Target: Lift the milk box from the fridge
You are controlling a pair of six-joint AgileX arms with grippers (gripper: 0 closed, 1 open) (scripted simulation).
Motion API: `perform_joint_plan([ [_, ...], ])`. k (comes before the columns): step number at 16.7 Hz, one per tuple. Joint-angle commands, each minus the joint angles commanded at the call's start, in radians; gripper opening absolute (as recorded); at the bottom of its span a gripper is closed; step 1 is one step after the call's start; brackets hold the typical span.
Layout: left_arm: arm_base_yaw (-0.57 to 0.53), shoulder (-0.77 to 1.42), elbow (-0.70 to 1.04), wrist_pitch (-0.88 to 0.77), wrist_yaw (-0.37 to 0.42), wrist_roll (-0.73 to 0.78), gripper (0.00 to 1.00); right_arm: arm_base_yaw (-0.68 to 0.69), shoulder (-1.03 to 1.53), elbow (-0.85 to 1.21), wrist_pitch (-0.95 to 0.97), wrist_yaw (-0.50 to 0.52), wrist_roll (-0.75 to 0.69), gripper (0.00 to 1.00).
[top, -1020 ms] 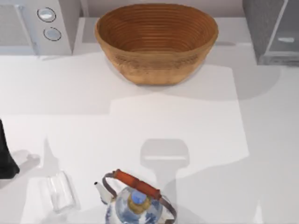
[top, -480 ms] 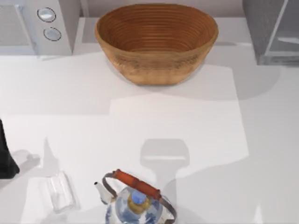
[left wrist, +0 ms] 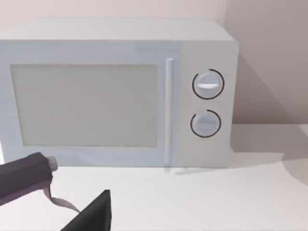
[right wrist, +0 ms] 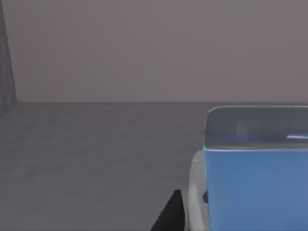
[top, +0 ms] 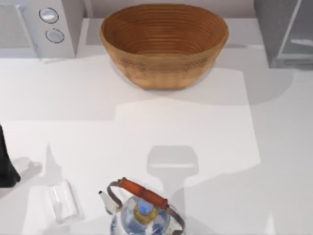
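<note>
Woven wicker basket point(top: 164, 44); glossy glazed teapot point(top: 142, 213)

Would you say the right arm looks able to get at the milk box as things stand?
Probably yes. In the right wrist view the milk box sits close ahead on the fridge's dark inner floor, with nothing between it and the camera. How the end effector's fingers stand cannot be told.

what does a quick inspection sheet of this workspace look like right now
surface: white table, shadows across it
job's things: blue milk box close to the right wrist camera on a grey floor; fridge at far right
clutter: wicker basket, microwave, teapot, clear glass
grippers: left tool faces the microwave; right tool has one dark finger beside the milk box
cables: nothing seen
surroundings: plain wall behind
</note>
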Motion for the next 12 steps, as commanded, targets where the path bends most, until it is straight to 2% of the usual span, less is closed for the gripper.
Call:
perform_joint_plan([
  [12, 0.0, 0.0, 0.0, 0.0, 0.0, 0.0, 1.0, -0.003, -0.15, -0.003, -0.145, -0.001, 0.003, 0.0],
])
